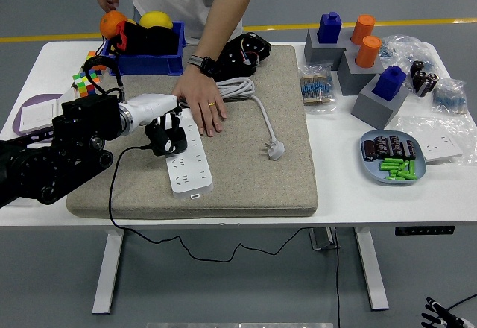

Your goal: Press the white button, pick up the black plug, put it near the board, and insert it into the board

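A white power strip [185, 162] lies on the grey felt mat [253, 179], long side running toward me. My left hand [165, 136] is shut on the black plug [168, 143] and holds it over the strip's upper left part; its black cable [112, 194] hangs off the table's front edge. Whether the plug sits in a socket is hidden by my fingers. A person's hand [200, 101] rests flat on the far end of the strip. The strip's grey cable [242, 91] ends in a loose white plug [275, 149].
A blue bin [149, 61] with fruit and a colour cube [84, 82] stand at the back left. Blue and orange blocks [373, 74], bags of parts and a blue plate [393, 158] with batteries are on the right. A white switch plate [440, 147] lies nearby.
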`<action>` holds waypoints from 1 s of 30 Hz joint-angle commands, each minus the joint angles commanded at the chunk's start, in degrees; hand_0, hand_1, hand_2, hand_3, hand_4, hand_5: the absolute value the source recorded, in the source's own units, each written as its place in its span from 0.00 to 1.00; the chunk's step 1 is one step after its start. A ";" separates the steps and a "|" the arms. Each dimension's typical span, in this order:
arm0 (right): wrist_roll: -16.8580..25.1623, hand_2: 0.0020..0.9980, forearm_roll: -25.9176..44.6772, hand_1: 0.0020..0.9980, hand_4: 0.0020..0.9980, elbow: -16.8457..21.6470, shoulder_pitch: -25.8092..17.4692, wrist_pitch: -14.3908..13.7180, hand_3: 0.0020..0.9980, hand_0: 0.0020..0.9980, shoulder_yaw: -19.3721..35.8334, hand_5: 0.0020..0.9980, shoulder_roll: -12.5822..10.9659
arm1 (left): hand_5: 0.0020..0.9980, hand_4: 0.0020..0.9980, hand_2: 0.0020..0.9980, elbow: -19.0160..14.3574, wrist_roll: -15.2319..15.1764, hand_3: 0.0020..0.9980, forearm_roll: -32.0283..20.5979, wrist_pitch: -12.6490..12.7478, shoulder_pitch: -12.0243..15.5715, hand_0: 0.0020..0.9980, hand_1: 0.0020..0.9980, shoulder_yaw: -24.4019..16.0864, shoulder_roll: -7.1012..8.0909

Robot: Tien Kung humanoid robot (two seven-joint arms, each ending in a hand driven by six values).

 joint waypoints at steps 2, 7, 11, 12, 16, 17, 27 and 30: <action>0.00 0.64 0.00 0.66 0.71 0.00 0.00 0.00 0.62 0.78 -0.01 0.47 0.00 | 0.00 0.68 0.25 0.01 0.00 0.31 0.00 0.01 0.00 0.31 0.28 0.01 -0.01; 0.00 0.64 0.12 0.66 0.71 0.00 0.06 0.01 0.62 0.78 -0.06 0.47 0.13 | 0.00 0.71 0.26 1.15 0.12 0.35 -0.55 0.20 -0.11 0.30 0.28 0.93 -1.30; 0.09 0.64 0.24 0.66 0.71 0.00 0.07 0.00 0.62 0.78 -0.27 0.47 0.11 | 0.00 0.71 0.26 2.40 0.28 0.35 -1.24 0.09 -0.04 0.30 0.28 1.92 -1.69; 0.08 0.64 0.25 0.66 0.71 0.00 0.06 -0.01 0.62 0.78 -0.29 0.47 0.12 | 0.00 0.71 0.26 2.60 0.27 0.35 -1.39 0.07 -0.01 0.30 0.28 2.11 -1.73; 0.06 0.64 0.29 0.66 0.71 0.00 -0.02 0.02 0.62 0.78 -0.32 0.47 0.19 | 0.00 0.70 0.26 2.86 0.15 0.35 -1.70 0.11 0.25 0.30 0.29 2.13 -1.78; 0.01 0.64 0.23 0.66 0.71 0.00 -0.05 0.02 0.62 0.78 -0.29 0.47 0.20 | 0.00 0.70 0.26 2.80 0.10 0.35 -1.72 0.14 0.28 0.30 0.29 1.93 -1.75; 0.19 0.64 0.14 0.66 0.71 0.00 -0.05 0.00 0.62 0.78 -0.51 0.47 0.25 | 0.00 0.77 0.34 2.17 0.98 0.42 -3.78 -0.88 0.77 0.31 0.37 -1.53 -1.63; 0.24 0.64 0.20 0.66 0.71 0.00 -0.04 0.06 0.62 0.78 -0.58 0.47 0.31 | 0.00 0.77 0.34 2.16 1.02 0.42 -3.83 -0.79 0.85 0.31 0.37 -1.51 -1.60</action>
